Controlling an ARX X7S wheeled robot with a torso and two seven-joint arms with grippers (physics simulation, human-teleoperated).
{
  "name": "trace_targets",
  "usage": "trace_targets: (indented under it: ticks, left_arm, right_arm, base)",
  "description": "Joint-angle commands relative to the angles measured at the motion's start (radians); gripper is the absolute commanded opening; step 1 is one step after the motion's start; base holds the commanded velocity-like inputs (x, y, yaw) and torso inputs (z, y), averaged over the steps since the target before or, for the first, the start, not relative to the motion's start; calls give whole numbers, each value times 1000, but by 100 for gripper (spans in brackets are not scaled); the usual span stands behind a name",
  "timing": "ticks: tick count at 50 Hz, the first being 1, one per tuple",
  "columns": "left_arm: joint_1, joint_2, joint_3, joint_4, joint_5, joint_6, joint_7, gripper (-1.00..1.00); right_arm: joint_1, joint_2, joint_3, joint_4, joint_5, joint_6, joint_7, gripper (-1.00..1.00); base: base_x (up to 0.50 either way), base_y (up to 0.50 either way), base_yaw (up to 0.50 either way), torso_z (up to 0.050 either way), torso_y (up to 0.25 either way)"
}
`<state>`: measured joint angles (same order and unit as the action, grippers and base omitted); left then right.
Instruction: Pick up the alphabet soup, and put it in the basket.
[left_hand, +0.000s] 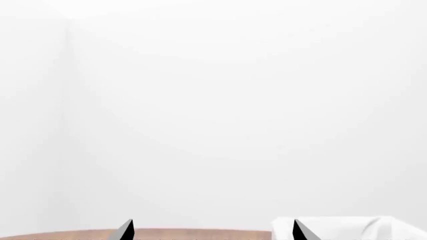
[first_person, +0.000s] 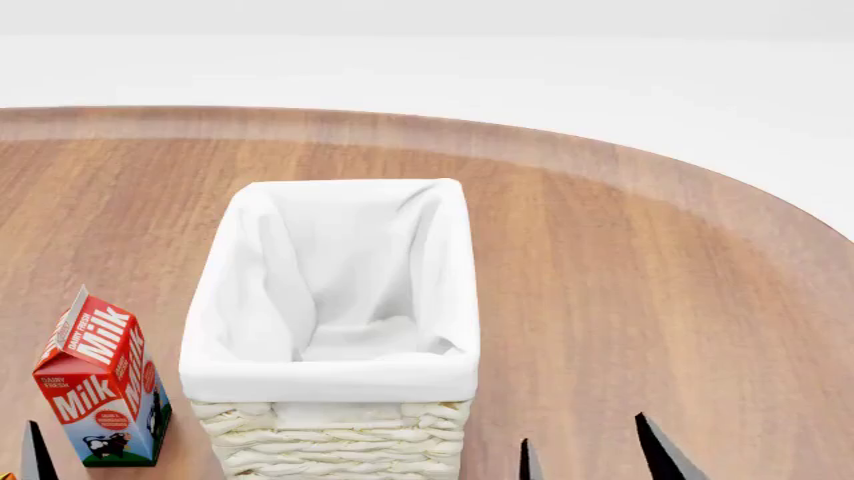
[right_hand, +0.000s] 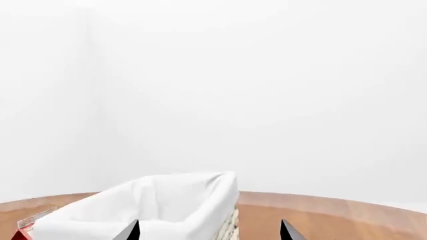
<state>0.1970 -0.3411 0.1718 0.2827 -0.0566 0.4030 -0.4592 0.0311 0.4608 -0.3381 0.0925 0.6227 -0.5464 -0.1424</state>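
Note:
The alphabet soup is out of view in every frame. The basket (first_person: 334, 375), cream wicker with a white cloth lining, stands empty at the near middle of the round wooden table (first_person: 641, 270). My right gripper (right_hand: 210, 231) is open with nothing between its fingers; it sits low, near the basket's (right_hand: 167, 205) front right corner. In the head view its fingertips (first_person: 654, 448) show at the bottom edge, right of the basket. My left gripper (left_hand: 212, 231) is open and empty too, with the basket's cloth (left_hand: 353, 227) behind one finger. One left fingertip (first_person: 34, 452) shows at the lower left.
A red, white and blue milk carton (first_person: 100, 385) stands just left of the basket, close to my left fingertip; its top edge (right_hand: 27, 223) also shows in the right wrist view. The table's far curved rim (first_person: 400, 125) meets a plain white background.

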Motion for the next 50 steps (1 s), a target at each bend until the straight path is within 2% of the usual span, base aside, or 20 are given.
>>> trace_targets:
  ticks: [1,15,19,50]
  left_arm:
    - [-3,-3,4,0,0,-14,-3,100]
    - [-5,-7,9,-4,3,-13,-6,100]
    - [-4,-7,8,-4,7,-12,-10,100]
    - [-6,-10,16,-4,13,-7,-24,100]
  right_arm:
    - [55,61,-54,93,159,-6,-285,100]
    - [70,88,-106,124,140,20,-395,100]
    - [58,116,-124,87,191,36,-471,100]
    - [6,166,-227,-15,102,22,-619,100]
  base:
    - [0,0,0,0,0]
    - [0,0,0,0,0]
    - [0,0,0,0,0]
    - [0,0,0,0,0]
